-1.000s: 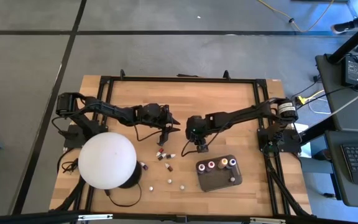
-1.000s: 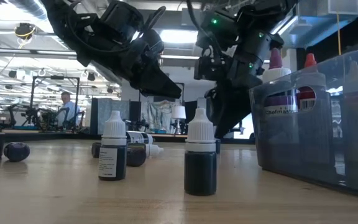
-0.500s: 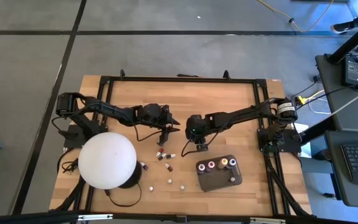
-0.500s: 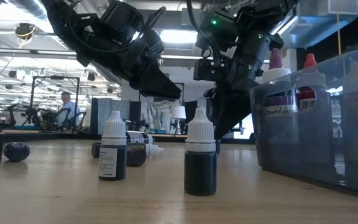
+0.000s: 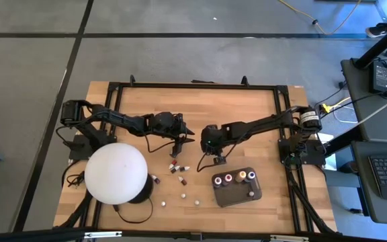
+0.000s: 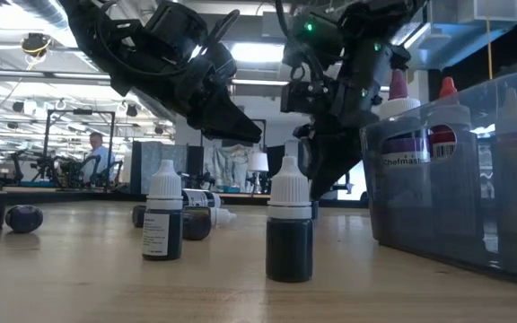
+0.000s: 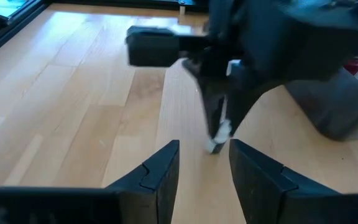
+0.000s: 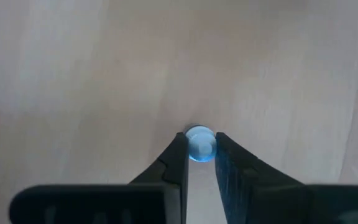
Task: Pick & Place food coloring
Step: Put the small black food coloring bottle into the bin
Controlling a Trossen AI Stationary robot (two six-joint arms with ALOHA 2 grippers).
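Observation:
Several tiny food coloring bottles (image 5: 180, 173) are scattered on the wooden table; two dark ones with white tops (image 6: 164, 224) (image 6: 289, 229) stand upright in the low view. More stand in the dark grey tray (image 5: 237, 196) at the near right. My right gripper (image 5: 215, 159) points steeply down just beyond the tray and is shut on one small bottle (image 8: 200, 145) with a pale bluish-white top. My left gripper (image 5: 188, 132) hovers open above the table, a little to the left of the right one, and touches nothing. My right gripper pinches the small bottle's round top (image 8: 200, 147) between its two fingertips. The fingers (image 7: 219, 112) come from above, pointing steeply down. The bottle's dark end (image 7: 218, 132) shows below the fingertips, close to the table; whether it still rests on the wood I cannot tell.
A big white dome (image 5: 116, 173) on a dark base stands at the near left, with a cable looping beside it. The tray's wall (image 6: 456, 206) rises at the right in the low view. Bare wood lies across the table's far half. A person sits far off in the room (image 6: 94, 152).
My right gripper has shut its fingers on the small bottle while staying in place above the table, its wrist tipping slightly. My left gripper has kept still.

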